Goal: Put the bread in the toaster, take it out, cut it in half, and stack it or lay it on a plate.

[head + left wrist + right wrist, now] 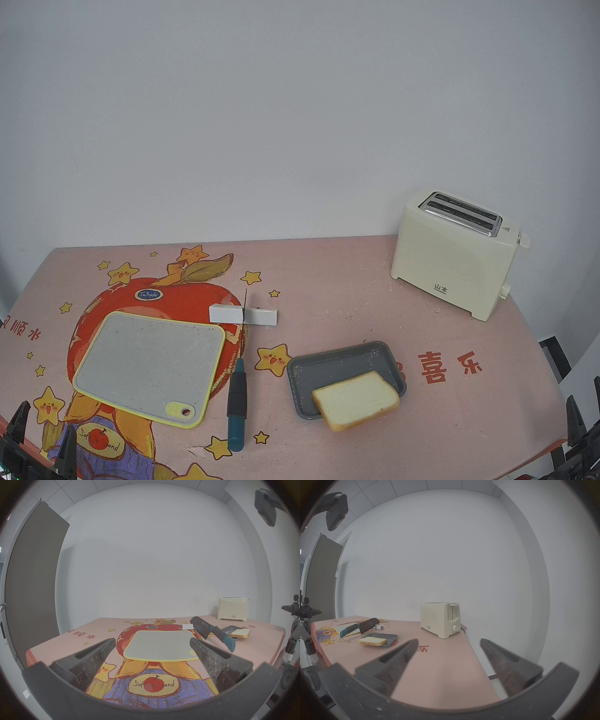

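Locate bread whole on grey plate, overhanging its near rim, well apart from toaster. Treat toasting, halving and plating as outstanding. Note left fingers and right fingers spread wide, holding nothing.

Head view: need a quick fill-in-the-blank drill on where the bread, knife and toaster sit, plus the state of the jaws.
1. The slice lying on the grey tray, overhanging its near edge, is the ____.
2. Both slots of the toaster are ____.
3. The knife sits between the tray and the ____.
4. The left gripper and right gripper both have their jaws ____.

Missing words: bread; empty; cutting board; open.
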You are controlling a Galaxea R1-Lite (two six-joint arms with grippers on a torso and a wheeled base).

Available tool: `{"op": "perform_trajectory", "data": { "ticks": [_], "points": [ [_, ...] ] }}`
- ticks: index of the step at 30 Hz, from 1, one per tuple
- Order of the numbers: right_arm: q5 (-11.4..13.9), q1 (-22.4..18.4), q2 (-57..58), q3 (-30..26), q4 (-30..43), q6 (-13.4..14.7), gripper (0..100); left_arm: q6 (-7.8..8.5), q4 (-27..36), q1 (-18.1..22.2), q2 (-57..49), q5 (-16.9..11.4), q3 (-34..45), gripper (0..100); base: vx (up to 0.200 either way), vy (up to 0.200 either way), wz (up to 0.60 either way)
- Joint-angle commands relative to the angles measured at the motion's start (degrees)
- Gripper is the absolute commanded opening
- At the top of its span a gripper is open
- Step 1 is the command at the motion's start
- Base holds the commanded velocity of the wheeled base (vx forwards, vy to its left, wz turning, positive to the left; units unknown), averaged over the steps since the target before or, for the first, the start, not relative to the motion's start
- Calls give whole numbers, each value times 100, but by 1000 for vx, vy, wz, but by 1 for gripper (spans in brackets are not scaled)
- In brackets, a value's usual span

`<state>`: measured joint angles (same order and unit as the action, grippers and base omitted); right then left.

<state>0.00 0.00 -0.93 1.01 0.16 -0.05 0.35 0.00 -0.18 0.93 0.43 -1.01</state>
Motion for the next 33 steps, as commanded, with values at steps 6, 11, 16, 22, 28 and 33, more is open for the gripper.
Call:
{"op": "perform_trajectory", "data": {
  "ticks": [6, 11, 16, 22, 28, 33],
  "points": [
    [0, 0, 31, -84, -7, -30, 100, 0, 0, 1, -57, 1, 92, 100, 0, 0, 0],
    [0, 9, 31, -84, 2, -48, 100, 0, 0, 1, -57, 1, 92, 100, 0, 0, 0],
    [18, 9, 31, -84, 2, -48, 100, 0, 0, 1, -57, 1, 92, 100, 0, 0, 0],
    [229, 0, 49, -84, 2, -74, 100, 9, 0, 1, -57, 1, 92, 100, 0, 0, 0],
    [185, -9, 49, -84, -7, -92, 100, 0, 0, 1, -57, 1, 92, 100, 0, 0, 0],
    [167, -9, 40, -84, -7, -74, 100, 9, 0, 1, -57, 1, 92, 100, 0, 0, 0]
  ]
}}
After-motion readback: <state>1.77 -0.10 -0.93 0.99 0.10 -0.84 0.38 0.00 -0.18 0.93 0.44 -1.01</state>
